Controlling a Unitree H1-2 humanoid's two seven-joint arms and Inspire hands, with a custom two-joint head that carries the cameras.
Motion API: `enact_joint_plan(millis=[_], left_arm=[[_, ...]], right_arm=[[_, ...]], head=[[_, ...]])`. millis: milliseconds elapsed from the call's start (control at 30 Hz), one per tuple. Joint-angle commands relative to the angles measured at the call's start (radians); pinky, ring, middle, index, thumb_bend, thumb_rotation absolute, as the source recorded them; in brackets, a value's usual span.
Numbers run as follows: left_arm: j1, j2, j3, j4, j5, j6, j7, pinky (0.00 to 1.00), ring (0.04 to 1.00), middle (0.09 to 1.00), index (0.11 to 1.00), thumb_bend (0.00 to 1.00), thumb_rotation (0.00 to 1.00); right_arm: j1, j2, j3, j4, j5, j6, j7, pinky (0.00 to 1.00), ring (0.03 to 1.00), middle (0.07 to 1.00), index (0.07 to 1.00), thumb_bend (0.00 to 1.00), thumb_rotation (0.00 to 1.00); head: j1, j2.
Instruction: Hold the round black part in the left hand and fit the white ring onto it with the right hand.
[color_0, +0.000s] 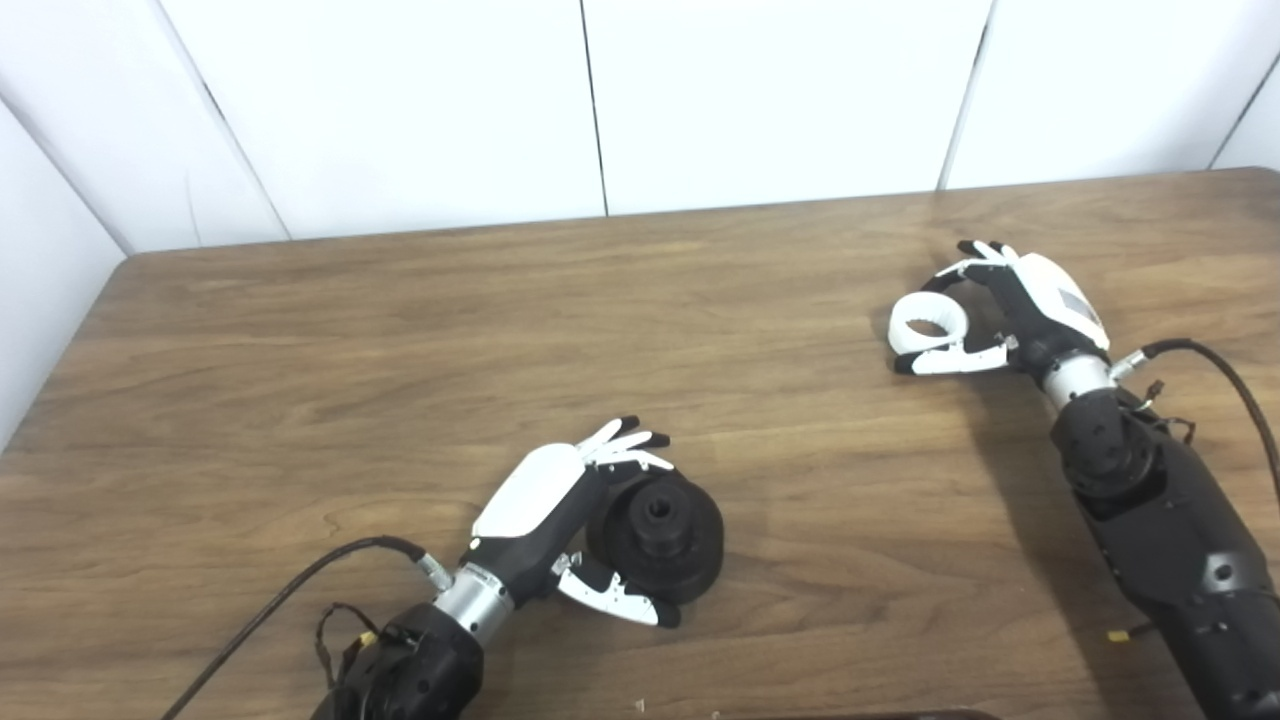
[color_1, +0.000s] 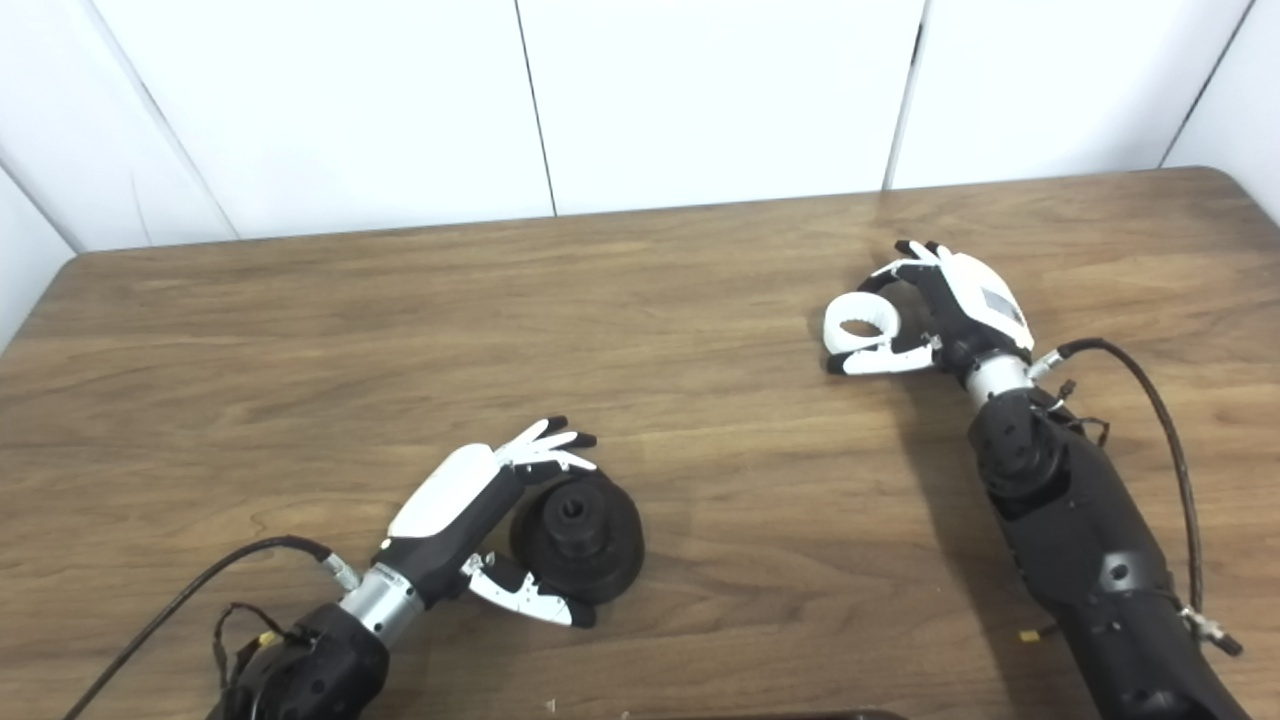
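The round black part (color_0: 657, 536) rests on the wooden tabletop (color_0: 640, 330), near its front edge, cupped by the left hand (color_0: 560, 520), fingers curled around it. Well apart at right, the right hand (color_0: 1000, 310) has its fingers clamped on the white ring (color_0: 928, 322).

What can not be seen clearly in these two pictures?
- Both views: whether the round black plastic part is lifted or rests on the brown wooden table; the left hand covers its near side.
- Both views: the right hand hides part of the white ring's near edge.
- Both views: bottom edge cuts both arms.
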Motion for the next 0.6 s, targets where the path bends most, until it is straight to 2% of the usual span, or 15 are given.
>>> enact_joint_plan(millis=[0, 67, 100, 167, 567], left_arm=[[-0.012, 0.005, 0.005, 0.005, 0.013, -0.002, 0.007, 0.93, 0.991, 0.907, 0.606, 0.87, 0.23], [-0.012, 0.005, 0.006, 0.003, 0.013, -0.001, 0.007, 0.93, 0.991, 0.907, 0.605, 0.87, 0.23], [-0.011, 0.005, 0.007, 0.002, 0.013, 0.001, 0.006, 0.94, 0.992, 0.907, 0.606, 0.87, 0.23], [-0.01, 0.005, 0.008, 0.002, 0.013, 0.002, 0.007, 0.94, 0.992, 0.907, 0.607, 0.88, 0.23], [-0.013, 0.007, 0.008, 0.011, 0.019, -0.006, 0.015, 0.94, 0.991, 0.905, 0.607, 0.88, 0.22]], right_arm=[[-0.042, -0.02, -0.01, 0.0, 0.005, -0.03, -0.026, 1.0, 1.0, 0.926, 0.608, 0.91, 0.24], [-0.04, -0.018, -0.011, 0.003, 0.014, -0.04, -0.034, 1.0, 1.0, 0.923, 0.6, 0.91, 0.23], [-0.04, -0.016, -0.012, 0.005, 0.02, -0.045, -0.039, 1.0, 1.0, 0.912, 0.519, 0.63, 0.17], [-0.039, -0.015, -0.012, 0.007, 0.024, -0.052, -0.046, 1.0, 1.0, 0.907, 0.497, 0.55, 0.15], [-0.04, -0.019, -0.005, 0.01, 0.018, -0.066, -0.076, 0.97, 0.978, 0.883, 0.488, 0.52, 0.14]], head=[[-0.001, 0.001], [-0.002, 0.003], [-0.002, 0.003], [-0.002, 0.003], [-0.003, 0.002]])
